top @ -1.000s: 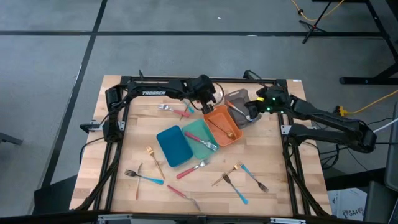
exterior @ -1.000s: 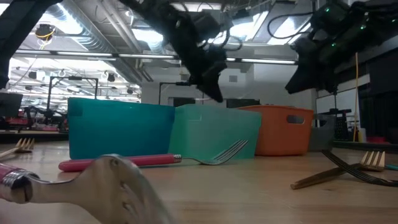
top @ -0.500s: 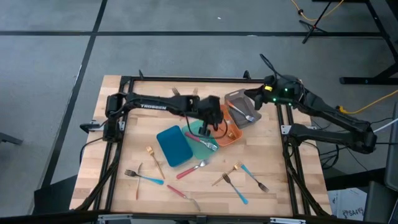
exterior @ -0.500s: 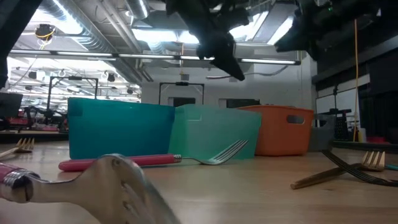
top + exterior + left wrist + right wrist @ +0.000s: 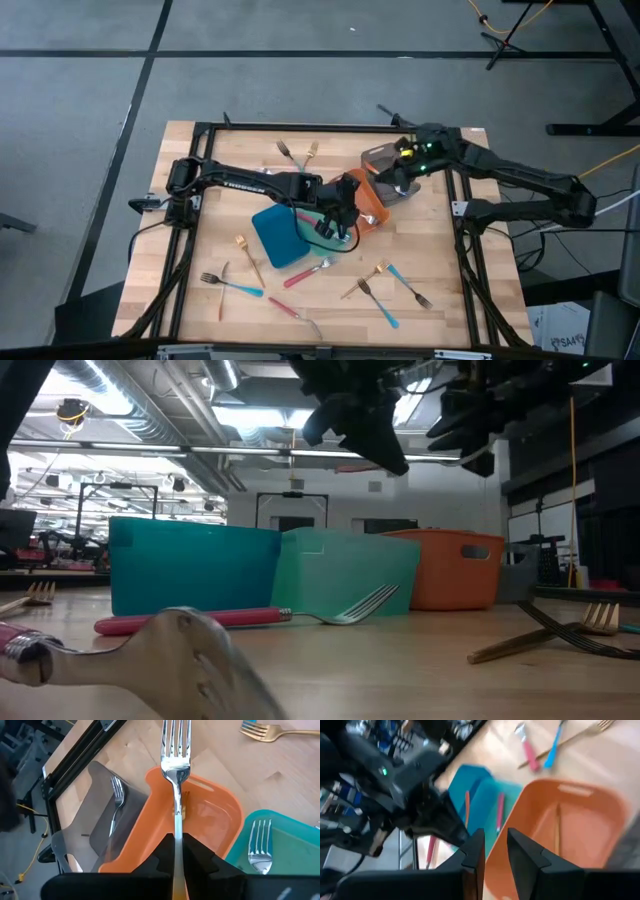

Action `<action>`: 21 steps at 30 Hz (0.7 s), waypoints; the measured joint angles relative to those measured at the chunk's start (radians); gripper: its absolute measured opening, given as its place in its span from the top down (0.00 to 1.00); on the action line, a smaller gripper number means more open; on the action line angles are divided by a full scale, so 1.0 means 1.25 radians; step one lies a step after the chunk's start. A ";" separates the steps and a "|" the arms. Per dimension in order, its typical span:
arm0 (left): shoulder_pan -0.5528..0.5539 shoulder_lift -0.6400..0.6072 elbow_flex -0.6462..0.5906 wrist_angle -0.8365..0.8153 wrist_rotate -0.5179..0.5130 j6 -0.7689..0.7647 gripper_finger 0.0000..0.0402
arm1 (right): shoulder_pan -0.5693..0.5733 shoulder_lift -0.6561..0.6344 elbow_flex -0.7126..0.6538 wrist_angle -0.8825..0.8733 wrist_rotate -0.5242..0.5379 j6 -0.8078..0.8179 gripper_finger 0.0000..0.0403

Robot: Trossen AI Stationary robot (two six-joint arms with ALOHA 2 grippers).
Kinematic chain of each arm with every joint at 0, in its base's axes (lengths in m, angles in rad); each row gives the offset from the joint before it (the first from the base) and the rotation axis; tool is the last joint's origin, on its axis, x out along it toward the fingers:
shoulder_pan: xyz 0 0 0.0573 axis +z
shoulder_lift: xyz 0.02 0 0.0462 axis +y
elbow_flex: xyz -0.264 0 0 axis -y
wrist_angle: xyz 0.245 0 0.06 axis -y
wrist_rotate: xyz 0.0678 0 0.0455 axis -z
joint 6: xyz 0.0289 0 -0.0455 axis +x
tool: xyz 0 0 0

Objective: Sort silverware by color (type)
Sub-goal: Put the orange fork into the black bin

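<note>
Silverware (image 5: 385, 292): mostly unsorted, a few pieces binned, many loose on table (image 5: 480, 280). Left gripper (image 5: 176, 851) clamped a fork (image 5: 175, 760); right gripper (image 5: 494, 851) stood apart, empty.

Four trays (image 5: 281, 236) are set in a diagonal row at mid-table, each touching the next – the end tray (image 5: 100, 815) by the right arm holds one fork (image 5: 116, 802). Over the two middle trays the left gripper (image 5: 340, 208) is held, clamped on a fork (image 5: 175, 765); the right gripper (image 5: 398, 176) is placed above the end tray. Three utensils (image 5: 298, 153) lie behind the row; the remaining utensils (image 5: 390, 288) are scattered before it, toward the table's front edge (image 5: 300, 335)
</note>
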 joint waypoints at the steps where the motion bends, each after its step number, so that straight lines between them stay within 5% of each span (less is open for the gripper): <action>1: -0.002 0.000 0.000 0.000 0.000 0.000 0.97 | 0.016 0.013 0.000 0.001 0.000 0.000 0.82; 21: -0.017 0.000 0.000 0.000 -0.021 0.000 0.97 | 0.226 0.159 -0.001 0.103 0.051 -0.002 0.82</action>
